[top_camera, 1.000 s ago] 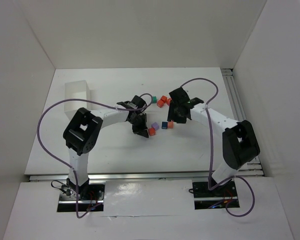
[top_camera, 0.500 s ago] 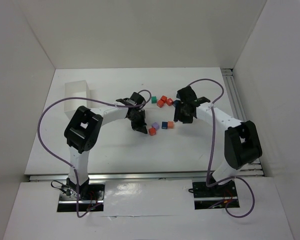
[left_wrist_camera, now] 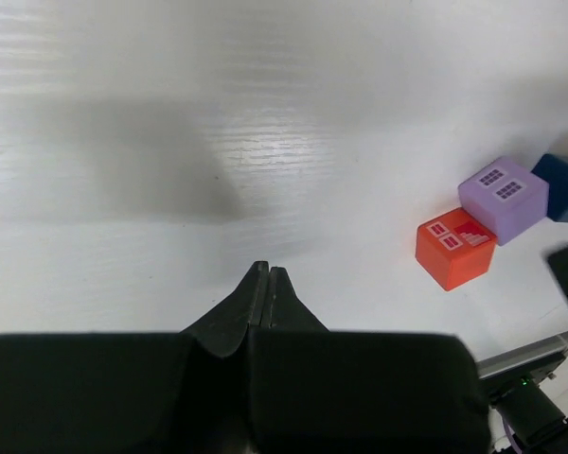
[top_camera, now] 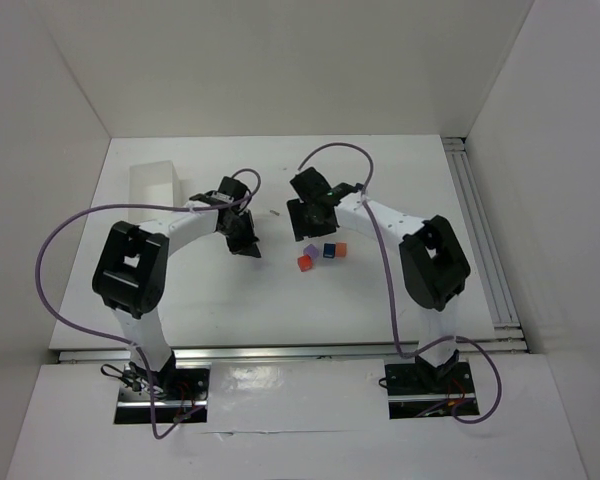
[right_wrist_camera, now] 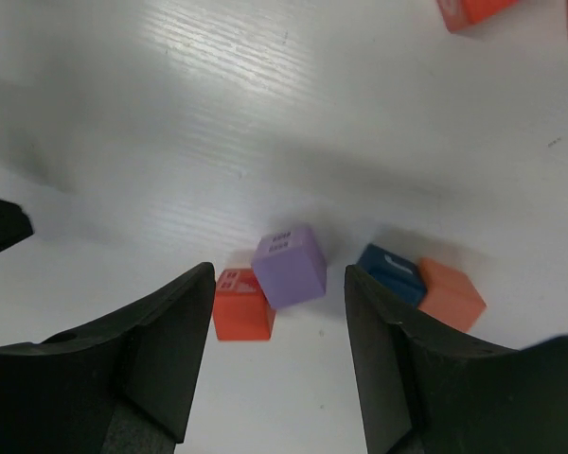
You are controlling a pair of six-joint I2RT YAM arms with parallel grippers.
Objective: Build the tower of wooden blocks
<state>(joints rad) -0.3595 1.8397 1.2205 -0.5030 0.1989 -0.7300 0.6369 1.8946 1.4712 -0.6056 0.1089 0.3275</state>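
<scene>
right jaws: spread, empty, above the purple cube (right_wrist_camera: 289,265)
left jaws: pressed together, empty, at 9 o'clock from the wood blocks (top_camera: 329,250)
layout: loose on the bench (top_camera: 230,300), no stack showing; red cube (right_wrist_camera: 241,305) at purple's 8, dark blue cube (right_wrist_camera: 390,270) at 3
step: probably grabbing purple; next, drop straight and miss red

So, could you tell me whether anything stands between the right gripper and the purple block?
Nothing visible does. The purple block lies on the bare table just ahead of the open right gripper. The red block and the dark blue block flank it closely.
</scene>
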